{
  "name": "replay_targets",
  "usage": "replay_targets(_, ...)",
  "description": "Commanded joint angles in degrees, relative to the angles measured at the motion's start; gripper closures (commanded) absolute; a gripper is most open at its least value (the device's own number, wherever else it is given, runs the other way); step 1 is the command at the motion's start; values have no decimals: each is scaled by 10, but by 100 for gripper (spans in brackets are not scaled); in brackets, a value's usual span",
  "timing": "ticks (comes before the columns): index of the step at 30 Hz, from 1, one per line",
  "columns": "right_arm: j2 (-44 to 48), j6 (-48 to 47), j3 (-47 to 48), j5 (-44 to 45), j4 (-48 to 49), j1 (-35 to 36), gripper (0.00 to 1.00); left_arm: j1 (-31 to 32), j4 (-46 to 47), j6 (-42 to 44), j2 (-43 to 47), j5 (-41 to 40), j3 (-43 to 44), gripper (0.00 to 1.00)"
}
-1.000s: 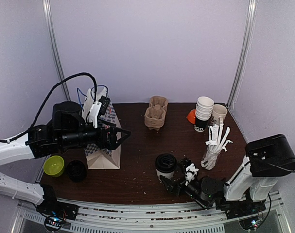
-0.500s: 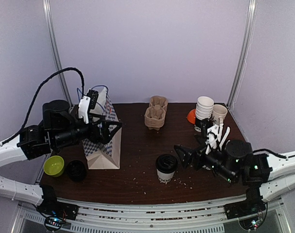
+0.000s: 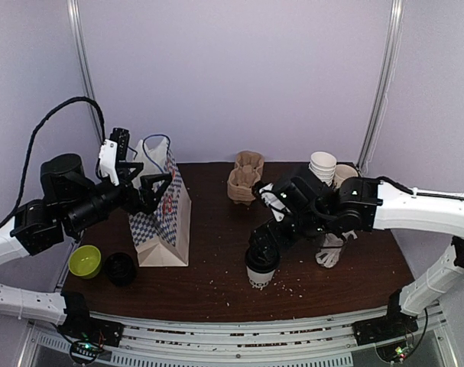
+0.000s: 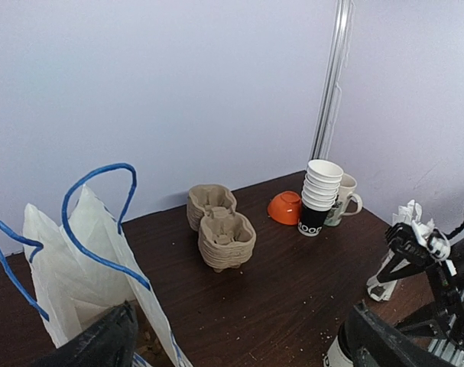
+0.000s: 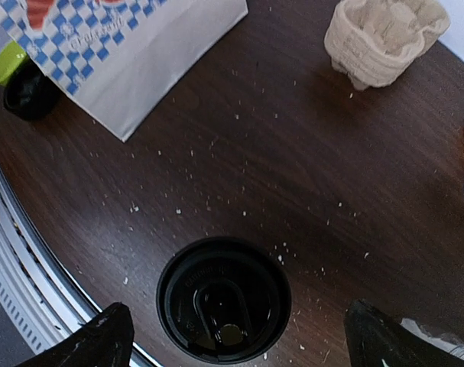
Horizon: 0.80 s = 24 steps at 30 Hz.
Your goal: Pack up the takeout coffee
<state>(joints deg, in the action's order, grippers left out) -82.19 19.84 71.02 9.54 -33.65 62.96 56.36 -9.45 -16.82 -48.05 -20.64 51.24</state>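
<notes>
The coffee cup [image 3: 260,265] with a black lid stands at the table's front middle; it shows from above in the right wrist view [image 5: 224,298]. A stack of brown pulp carrier trays [image 3: 245,177] sits at the back middle, also in the left wrist view [image 4: 220,229] and the right wrist view [image 5: 384,38]. My right gripper [image 3: 267,243] hangs open just above the cup, its fingers [image 5: 86,340] wide on either side of the lid. My left gripper [image 3: 150,191] is open and empty at the top of the checked paper bag [image 3: 161,222].
A stack of white cups [image 3: 321,176], an orange bowl [image 3: 301,182] and a mug [image 3: 345,176] stand at the back right. A glass of straws [image 3: 331,251] is partly hidden behind the right arm. A green bowl [image 3: 85,261] and a black cup [image 3: 121,268] sit front left.
The right arm has swung up from the near edge and now reaches over the cup from the right. The left arm has drawn back to the left and risen.
</notes>
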Motion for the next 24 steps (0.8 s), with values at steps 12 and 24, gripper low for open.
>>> replay_targets(12,-120,-4,99,-61,-127,-10,10,2,-1,49,29,-46,-4,2)
replay_targets(24,-138,-10,94,-75,-128,-25,18,2,-7,39,35,-50,-17,2)
